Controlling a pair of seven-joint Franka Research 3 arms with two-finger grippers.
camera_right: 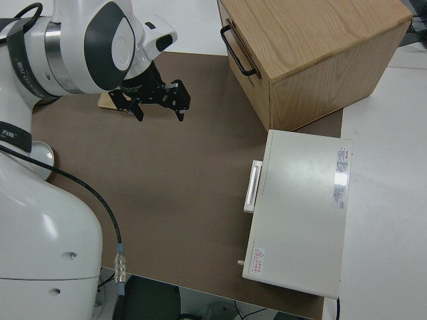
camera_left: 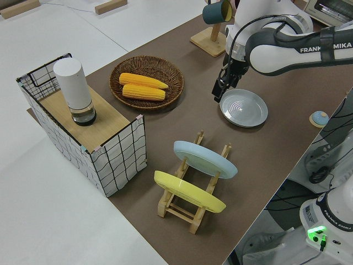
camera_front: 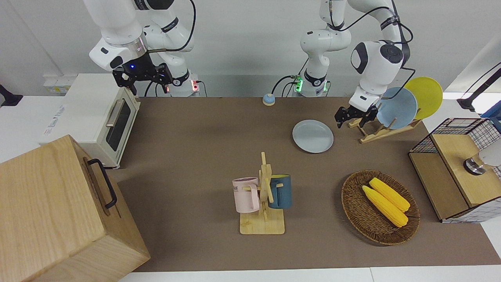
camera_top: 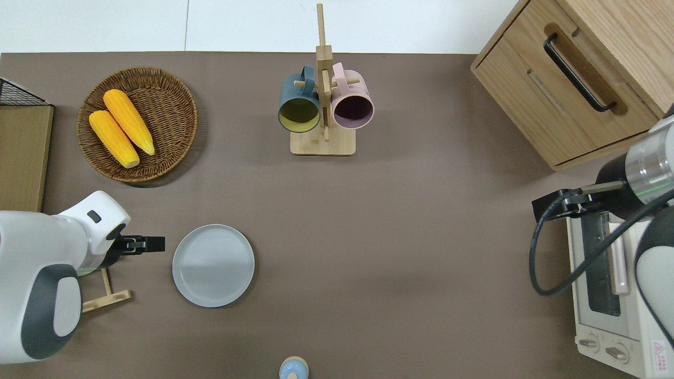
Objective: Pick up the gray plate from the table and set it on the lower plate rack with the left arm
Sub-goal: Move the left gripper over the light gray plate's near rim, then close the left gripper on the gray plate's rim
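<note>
The gray plate lies flat on the brown table, close to the left arm's base. My left gripper hangs low and open just off the plate's rim, toward the left arm's end of the table, between the plate and the plate rack. It holds nothing. The light-wood lower plate rack carries a light blue plate and a yellow plate on edge. My right gripper is parked, open.
A wicker basket with two corn cobs sits farther from the robots than the rack. A mug tree holds a pink and a blue mug. A wire basket, a toaster oven, a wooden drawer box and a small blue bell stand around the edges.
</note>
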